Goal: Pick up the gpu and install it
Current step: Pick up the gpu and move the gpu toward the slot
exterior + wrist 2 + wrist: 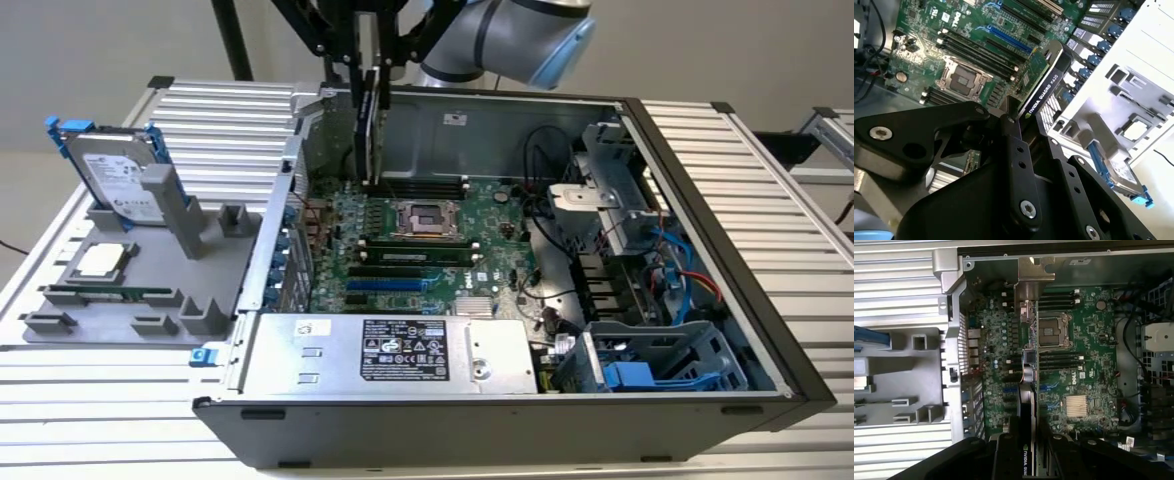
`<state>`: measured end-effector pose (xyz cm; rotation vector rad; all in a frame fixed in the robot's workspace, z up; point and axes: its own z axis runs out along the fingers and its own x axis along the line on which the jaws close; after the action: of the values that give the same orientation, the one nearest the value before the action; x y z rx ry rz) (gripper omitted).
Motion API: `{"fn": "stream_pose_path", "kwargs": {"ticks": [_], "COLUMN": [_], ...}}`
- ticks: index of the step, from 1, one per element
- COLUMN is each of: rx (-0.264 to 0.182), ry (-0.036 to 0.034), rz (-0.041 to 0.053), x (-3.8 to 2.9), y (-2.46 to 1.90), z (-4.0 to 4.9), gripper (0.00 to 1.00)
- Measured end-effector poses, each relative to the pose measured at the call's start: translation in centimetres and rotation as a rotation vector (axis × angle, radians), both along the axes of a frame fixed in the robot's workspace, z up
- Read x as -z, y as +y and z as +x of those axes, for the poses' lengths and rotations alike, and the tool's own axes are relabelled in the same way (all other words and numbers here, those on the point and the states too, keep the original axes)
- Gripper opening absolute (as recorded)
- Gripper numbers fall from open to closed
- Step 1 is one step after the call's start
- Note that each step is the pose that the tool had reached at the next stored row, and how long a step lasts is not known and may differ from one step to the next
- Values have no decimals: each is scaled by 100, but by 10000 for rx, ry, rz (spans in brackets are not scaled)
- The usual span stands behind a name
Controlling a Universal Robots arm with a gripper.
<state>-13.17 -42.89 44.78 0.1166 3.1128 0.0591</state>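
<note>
The gpu (371, 135) hangs edge-down above the open computer case (747, 300), with my gripper (370, 85) shut on its upper end. Its lower edge is well above the motherboard (494, 262), touching nothing. In the second wrist view the black shroud of the gpu (1046, 85) runs out from between my black fingers (1015, 145) over the board. In the first wrist view the gpu (1026, 410) appears edge-on between the fingers (1004, 455), above the expansion slots.
A grey holder (187, 225) at the exterior view's left carries a silver hard drive with blue rails (114, 175), a processor chip (104, 260) and a memory stick (107, 295). The power supply (387, 350), drive cage (641, 360) and cables (667, 270) crowd the case.
</note>
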Motion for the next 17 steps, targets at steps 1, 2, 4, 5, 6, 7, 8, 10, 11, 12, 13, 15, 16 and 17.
{"fn": "stream_pose_path", "kwargs": {"ticks": [1, 2, 4, 5, 6, 7, 8, 10, 11, 12, 13, 15, 16, 17], "rx": [1, 0, -1, 0, 0, 0, 0, 1, 0, -1, 0, 0, 0, 0], "ry": [0, 1, 2, 2, 3, 3, 3, 4, 4, 4, 4, 5, 5, 5], "rz": [0, 0, 0, 0, -1, 0, 0, 0, 0, 1, 0, 0, 0, 0], "x": [0, 0, 0, 0, 0, 0, 0, 0, 0, 0, 0, 0, 0, 0], "y": [0, 0, 0, 0, 0, 0, 0, 0, 0, 0, 0, 0, 0, 0], "z": [17, 39, 76, 94, 115, 132, 151, 187, 205, 222, 238, 271, 287, 303], "gripper": [0, 0, 0, 0, 0, 0, 0, 0, 0, 0, 0, 0, 0, 0]}}
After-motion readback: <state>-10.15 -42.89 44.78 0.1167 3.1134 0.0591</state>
